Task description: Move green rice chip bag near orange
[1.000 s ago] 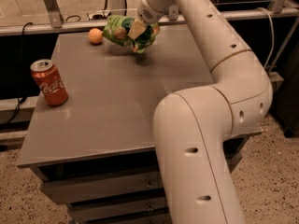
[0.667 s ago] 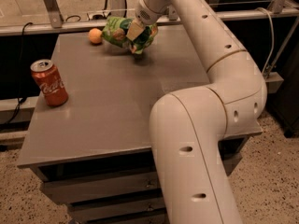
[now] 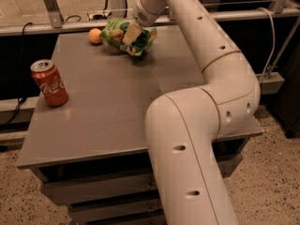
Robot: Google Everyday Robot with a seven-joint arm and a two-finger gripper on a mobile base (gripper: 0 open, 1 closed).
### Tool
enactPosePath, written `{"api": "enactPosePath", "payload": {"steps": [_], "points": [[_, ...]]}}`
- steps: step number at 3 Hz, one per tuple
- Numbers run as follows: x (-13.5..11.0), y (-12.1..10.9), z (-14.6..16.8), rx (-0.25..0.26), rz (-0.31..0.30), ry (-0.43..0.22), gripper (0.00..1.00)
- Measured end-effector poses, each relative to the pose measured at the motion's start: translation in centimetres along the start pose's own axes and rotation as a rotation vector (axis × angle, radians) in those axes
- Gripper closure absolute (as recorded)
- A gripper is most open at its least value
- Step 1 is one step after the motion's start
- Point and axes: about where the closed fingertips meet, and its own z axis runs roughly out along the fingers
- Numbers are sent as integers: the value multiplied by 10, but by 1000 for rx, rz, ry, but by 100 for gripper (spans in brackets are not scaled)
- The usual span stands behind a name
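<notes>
Gripper: the two-finger gripper [image 3: 131, 33] sits at the far end of the table, jaws opening on the crinkly light-green rice chip bag [image 3: 111, 33], releasing it around the middle from above.
Bag spot: far side of the flat grey tabletop [image 3: 108, 97], low over it or resting on it, honestly can't tell which.
Key relation: the small round plain orange fruit [image 3: 95, 35] lies to the camera-left of the jaws. The bag's long axis runs roughly left-right, so its left end points straight at the fruit and sits just beside it. Touching or not, can't say.
My read: the bag looks near enough already, so what's left is probably backing away, not more travel.
Bag feel: thin foil-ish film, wrinkled, bunched where it was pinched; likely to spring or slump as it's released.
Orange feel: smooth, round, could roll if bumped.
Bystander: a red Coca-Cola can [image 3: 49, 83], upright near the left edge, well apart from everything.
Arm: a chunky smooth white jointed arm [image 3: 206, 46] sweeping in from the right.
</notes>
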Motion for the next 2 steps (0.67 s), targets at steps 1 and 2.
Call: {"api": "enactPosePath", "payload": {"steps": [1, 2], "points": [[-1, 0, 1, -2, -2, 3, 0], [-2, -1, -1, 2, -3, 1, 0]]}}
